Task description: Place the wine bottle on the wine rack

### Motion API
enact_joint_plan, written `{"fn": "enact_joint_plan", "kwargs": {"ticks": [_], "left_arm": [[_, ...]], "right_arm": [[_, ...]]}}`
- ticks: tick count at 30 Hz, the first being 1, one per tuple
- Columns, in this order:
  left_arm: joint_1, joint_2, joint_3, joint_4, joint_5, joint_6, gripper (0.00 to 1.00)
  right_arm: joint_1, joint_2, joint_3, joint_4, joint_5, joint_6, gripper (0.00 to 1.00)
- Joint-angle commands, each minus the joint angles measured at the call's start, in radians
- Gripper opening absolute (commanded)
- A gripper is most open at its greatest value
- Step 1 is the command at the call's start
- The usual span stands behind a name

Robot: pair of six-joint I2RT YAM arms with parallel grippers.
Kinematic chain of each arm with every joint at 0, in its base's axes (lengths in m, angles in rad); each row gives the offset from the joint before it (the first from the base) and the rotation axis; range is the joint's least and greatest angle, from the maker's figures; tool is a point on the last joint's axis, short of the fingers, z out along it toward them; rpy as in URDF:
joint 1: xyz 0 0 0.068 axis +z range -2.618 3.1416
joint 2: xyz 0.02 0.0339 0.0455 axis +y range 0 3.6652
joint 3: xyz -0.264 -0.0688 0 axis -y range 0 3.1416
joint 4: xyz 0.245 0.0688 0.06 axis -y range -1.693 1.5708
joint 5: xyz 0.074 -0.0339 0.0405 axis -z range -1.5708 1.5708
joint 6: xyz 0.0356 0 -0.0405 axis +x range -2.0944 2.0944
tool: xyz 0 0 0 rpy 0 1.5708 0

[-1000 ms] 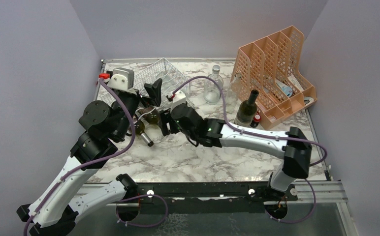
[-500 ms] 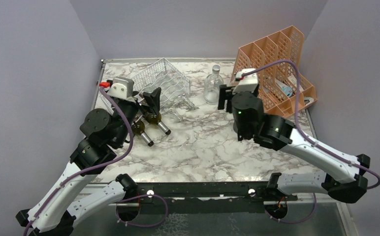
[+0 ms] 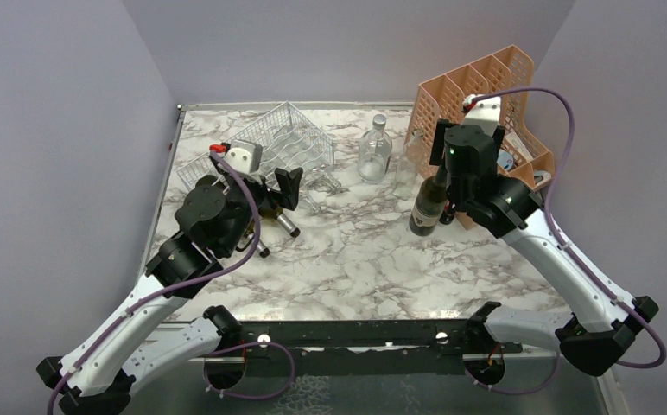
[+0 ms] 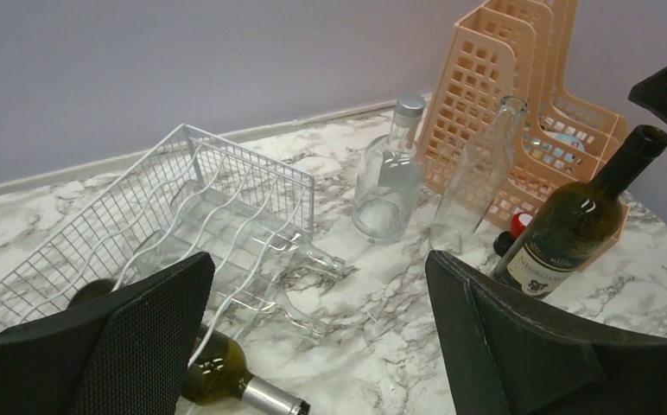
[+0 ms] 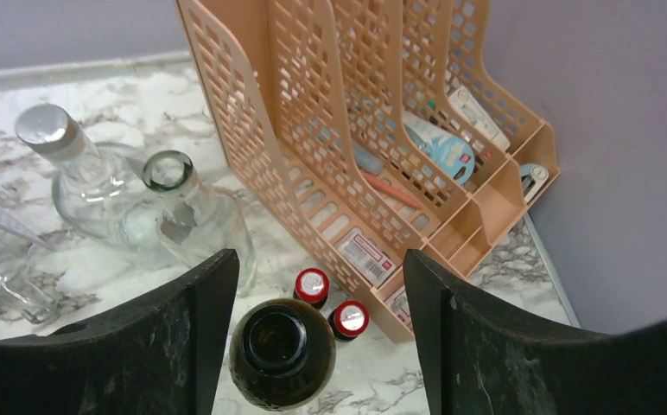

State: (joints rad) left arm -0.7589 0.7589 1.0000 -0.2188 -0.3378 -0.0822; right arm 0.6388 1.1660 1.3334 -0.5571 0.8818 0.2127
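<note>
Wine rack (image 3: 271,143) sits at upper left on the bench (image 3: 356,259). Left jaws stand wide open just right of it, above a green bottle (image 4: 218,376) lying at the rack's near edge. Wine bottle (image 3: 428,201) stands upright at centre right, beside the peach file holder (image 3: 485,104). Right jaws are open, one either side of its mouth, gripping nothing.

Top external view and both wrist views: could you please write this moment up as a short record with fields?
wine rack: white wire, back left of the table
upright wine bottle: standing beside the file holder, not on the rack
right gripper: open, one finger on either side of that bottle's mouth
left gripper: open, holding nothing, near the rack
lying green bottle: on its side at the rack's near edge
</note>
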Motion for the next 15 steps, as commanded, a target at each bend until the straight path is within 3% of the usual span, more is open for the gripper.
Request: {"fn": "enact_joint_plan", "kwargs": {"ticks": [1, 15], "left_arm": [[0.003, 0.021, -0.01, 0.045, 0.052, -0.039, 0.99], [0.004, 0.061, -0.054, 0.079, 0.072, -0.074, 0.99]], "right_arm": [[-0.058, 0.017, -0.041, -0.037, -0.151, 0.042, 0.7], [-0.096, 0.014, -0.149, -0.012, -0.264, 0.063, 0.36]]}}
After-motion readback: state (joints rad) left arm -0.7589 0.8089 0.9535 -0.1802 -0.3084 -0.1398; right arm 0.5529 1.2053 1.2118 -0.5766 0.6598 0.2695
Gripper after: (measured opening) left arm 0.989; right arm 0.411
